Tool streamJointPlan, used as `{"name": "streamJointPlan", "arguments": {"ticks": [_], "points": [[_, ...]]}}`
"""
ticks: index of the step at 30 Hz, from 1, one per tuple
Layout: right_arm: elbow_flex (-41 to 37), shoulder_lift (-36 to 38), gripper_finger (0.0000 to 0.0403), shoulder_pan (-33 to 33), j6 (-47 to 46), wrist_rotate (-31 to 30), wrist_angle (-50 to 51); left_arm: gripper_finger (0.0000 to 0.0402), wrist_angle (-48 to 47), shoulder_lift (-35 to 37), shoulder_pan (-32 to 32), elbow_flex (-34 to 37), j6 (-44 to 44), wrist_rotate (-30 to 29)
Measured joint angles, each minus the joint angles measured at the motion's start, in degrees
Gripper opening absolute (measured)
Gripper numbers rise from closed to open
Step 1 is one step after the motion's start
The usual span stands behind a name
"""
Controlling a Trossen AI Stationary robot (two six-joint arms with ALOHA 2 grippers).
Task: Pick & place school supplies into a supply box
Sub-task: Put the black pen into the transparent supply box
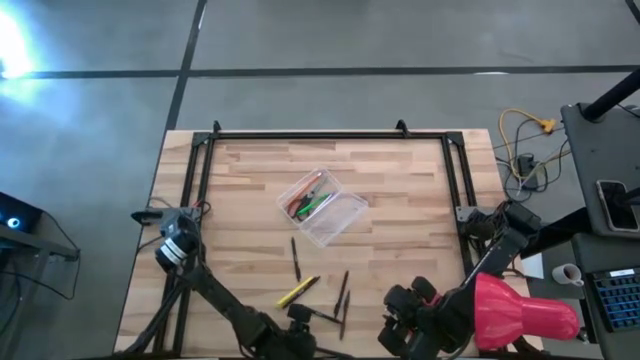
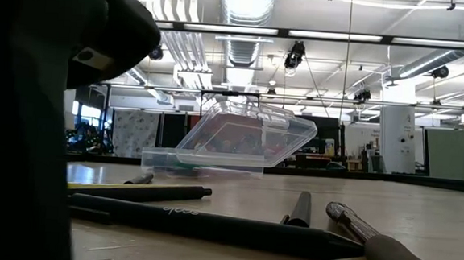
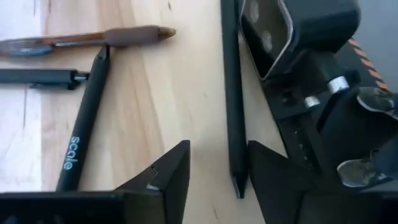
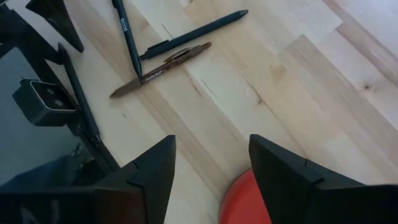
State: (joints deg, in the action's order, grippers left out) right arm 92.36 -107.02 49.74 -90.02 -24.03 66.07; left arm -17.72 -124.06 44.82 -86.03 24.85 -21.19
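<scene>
Left gripper (image 3: 214, 171) sits wide open beside our dark pens (image 1: 342, 292). Right gripper (image 4: 211, 165) is open too, near the red lamp (image 1: 525, 310).

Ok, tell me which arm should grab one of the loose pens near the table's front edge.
Left. Its gripper hangs with open fingers right over the dark pens, one just beside them. The right gripper, also open, sits farther off.

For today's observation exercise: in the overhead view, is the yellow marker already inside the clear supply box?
No. The yellow marker lies on the bare wooden table, apart from the supply box and nearer the arms.
</scene>
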Motion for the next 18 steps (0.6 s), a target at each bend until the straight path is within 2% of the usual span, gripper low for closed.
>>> {"name": "streamJointPlan", "arguments": {"ticks": [3,8,15,18], "points": [[0.0,0.0,0.0196,0.0,-0.1,0.0,0.0,0.0105,1.4,0.2,-0.6,1.8,-0.1,2.1],[0.0,0.0,0.0196,0.0,-0.7,-0.1,0.4,0.0018,4.1,0.4,-1.8,5.2,-1.7,7.6],[0.0,0.0,0.0196,0.0,-4.9,-2.0,3.1,0.0012,3.3,3.4,-2.8,6.6,-1.4,10.3],[0.0,0.0,0.0196,-0.1,-7.1,-3.4,4.0,0.0011,-0.2,6.5,-4.6,7.1,-2.4,11.2]]}}
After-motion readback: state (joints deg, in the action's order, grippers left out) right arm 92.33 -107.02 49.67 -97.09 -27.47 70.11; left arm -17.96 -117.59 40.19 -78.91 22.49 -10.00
